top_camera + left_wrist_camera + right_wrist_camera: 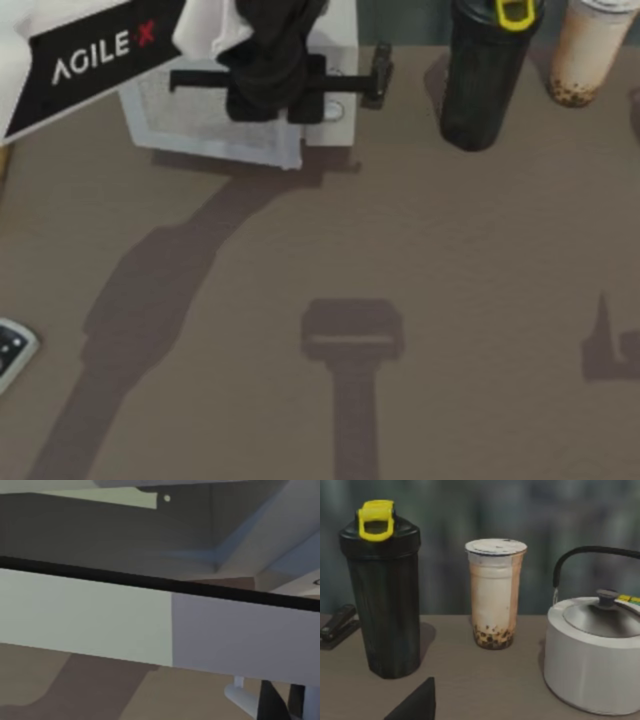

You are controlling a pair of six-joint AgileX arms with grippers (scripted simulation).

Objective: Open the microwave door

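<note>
Now the left gripper (275,80) is at the microwave door (200,120), its jaws spread wide.

Brown table (450,300) (dark backdrop)

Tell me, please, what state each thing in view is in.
Microwave door, seemingly slightly ajar.
Left pincer, at the door's right edge.
Black bottle, upright, capped.
Milk tea cup, upright, sealed.
Kettle, upright, lid on.
</note>
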